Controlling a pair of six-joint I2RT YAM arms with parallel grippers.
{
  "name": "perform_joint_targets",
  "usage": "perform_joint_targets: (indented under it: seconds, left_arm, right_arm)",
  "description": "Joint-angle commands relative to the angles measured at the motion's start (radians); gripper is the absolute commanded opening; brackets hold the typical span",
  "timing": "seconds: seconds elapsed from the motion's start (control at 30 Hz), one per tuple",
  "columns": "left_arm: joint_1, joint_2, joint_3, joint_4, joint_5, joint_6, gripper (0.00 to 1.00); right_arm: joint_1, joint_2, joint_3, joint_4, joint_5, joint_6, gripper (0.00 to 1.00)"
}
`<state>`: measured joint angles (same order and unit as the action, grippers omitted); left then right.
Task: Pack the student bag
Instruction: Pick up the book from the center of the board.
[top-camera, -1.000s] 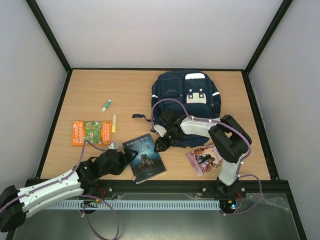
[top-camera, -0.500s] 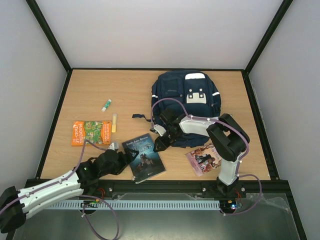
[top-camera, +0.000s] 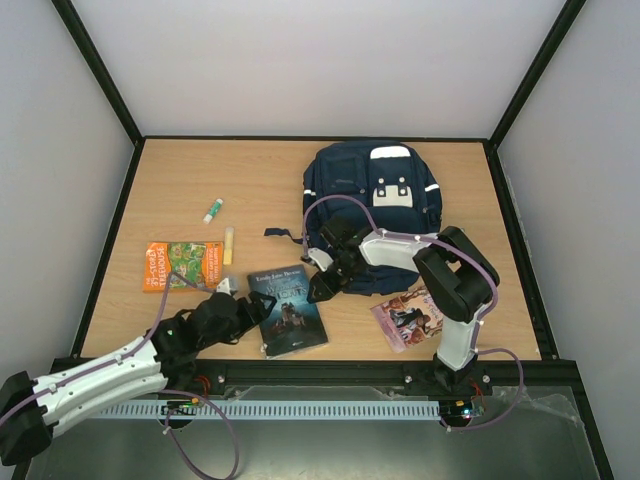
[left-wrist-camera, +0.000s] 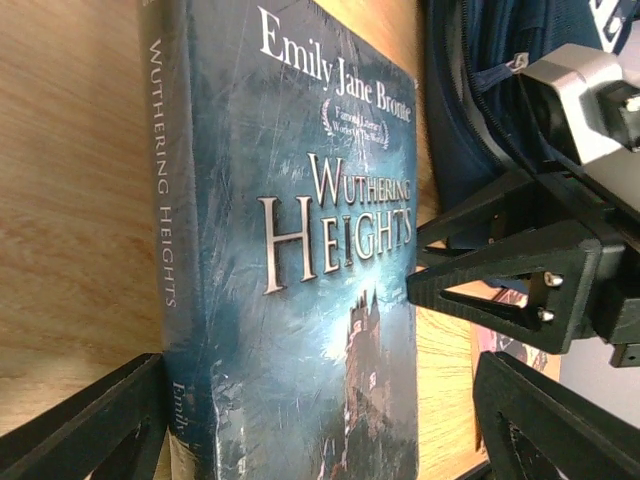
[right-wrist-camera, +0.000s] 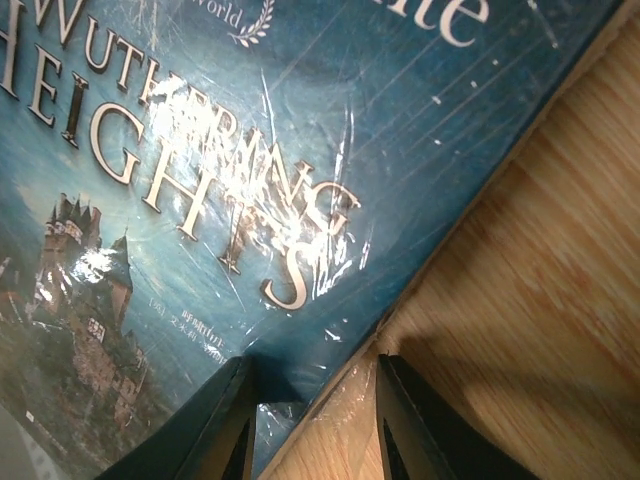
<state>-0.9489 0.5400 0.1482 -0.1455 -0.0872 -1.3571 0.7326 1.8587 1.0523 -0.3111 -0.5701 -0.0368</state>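
Student bag (top-camera: 375, 195): lay flat on the surface (top-camera: 180, 180), just beyond the right claw (top-camera: 320, 290); contents hidden. Right claw: fingers narrowly parted astride the edge of the book (top-camera: 295, 322); grip could not be told. Left claw (top-camera: 258, 308): released, fingers wide either side of the same book.

The left gripper (top-camera: 258, 308) now sits a little farther from the near edge than a second ago, and the whole left arm has swung with it, its forearm lying slightly farther in and to the right. Its jaws have drawn in a touch, though they are still spread to either side of the book (top-camera: 292, 310). The book has turned slightly: its near end has shifted left and away from the near edge, so it lies squarer to the table.
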Motion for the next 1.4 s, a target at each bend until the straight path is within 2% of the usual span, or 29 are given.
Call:
perform_joint_targets:
  seconds: [0.0,0.17,0.3,0.5,0.63,0.93,1.13,1.37]
  left_arm:
    - [-0.012,-0.01,0.11,0.257,0.045,0.042,0.84]
    - [-0.032,-0.003,0.122,0.374,0.106,0.082,0.79]
    - [-0.047,0.064,0.228,0.15,0.038,0.067,0.82]
    - [-0.047,0.116,0.189,0.2,0.051,0.013,0.79]
    - [-0.046,0.139,0.203,0.112,-0.001,-0.029,0.77]
    - [-0.047,0.143,0.214,0.017,-0.071,-0.097,0.65]
    - [-0.047,0.16,0.203,0.029,-0.062,-0.123,0.51]
    - [-0.047,0.16,0.191,0.072,-0.037,-0.134,0.43]
  right_arm:
    - [0.019,0.058,-0.032,-0.016,0.094,-0.001,0.33]
    - [0.02,0.057,-0.034,-0.014,0.1,-0.002,0.35]
    - [0.019,0.053,-0.038,-0.008,0.11,-0.002,0.36]
    - [0.019,0.052,-0.037,-0.01,0.108,-0.003,0.38]
    - [0.018,0.045,-0.04,-0.01,0.108,-0.006,0.39]
    - [0.019,0.056,-0.034,-0.016,0.103,-0.011,0.4]
    - [0.018,0.057,-0.032,-0.017,0.102,-0.013,0.4]
    - [0.019,0.06,-0.031,-0.016,0.103,-0.011,0.41]
